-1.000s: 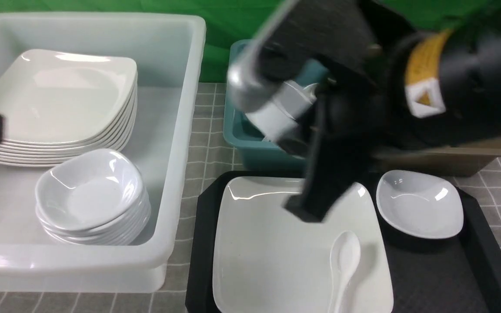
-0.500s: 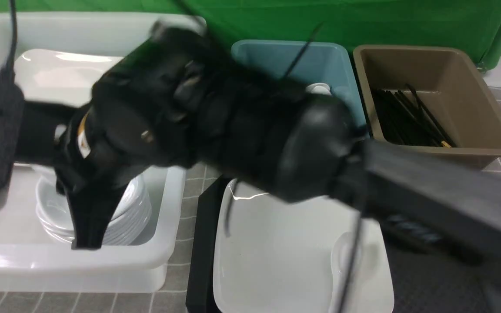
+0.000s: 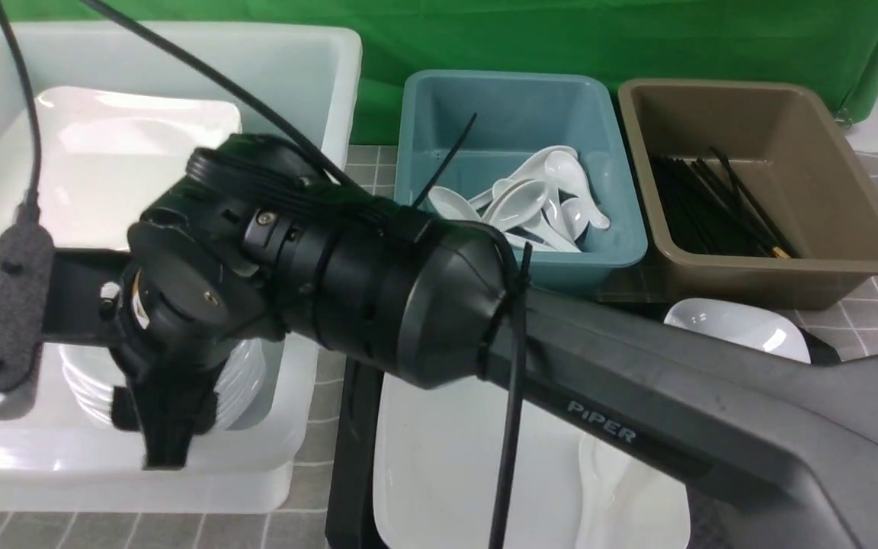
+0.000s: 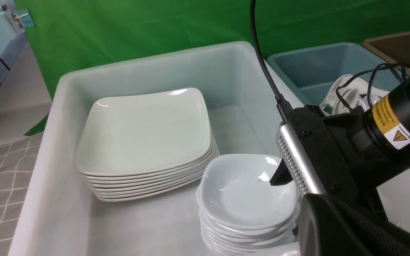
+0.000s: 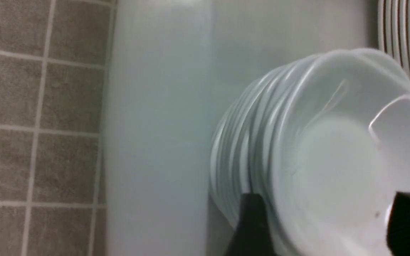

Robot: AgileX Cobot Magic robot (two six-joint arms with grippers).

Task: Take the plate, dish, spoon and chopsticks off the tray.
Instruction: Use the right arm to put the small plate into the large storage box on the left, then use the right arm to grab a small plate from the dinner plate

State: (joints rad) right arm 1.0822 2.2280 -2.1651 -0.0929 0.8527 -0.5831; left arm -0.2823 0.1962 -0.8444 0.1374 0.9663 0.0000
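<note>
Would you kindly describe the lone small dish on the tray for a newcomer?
Find the black tray in front. At its far right corner, just before the brown bin, sits a small white dish. Unlike the dishes in the white tub, it lies alone, unstacked.

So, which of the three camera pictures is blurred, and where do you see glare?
Right wrist view: soft throughout, the stack of dishes smeared at its edges. Left wrist view: sharp, small glare spots on the pile of plates. Front view: mostly sharp, the lettering on the right arm readable, sheen on the spoons in the teal bin.
</note>
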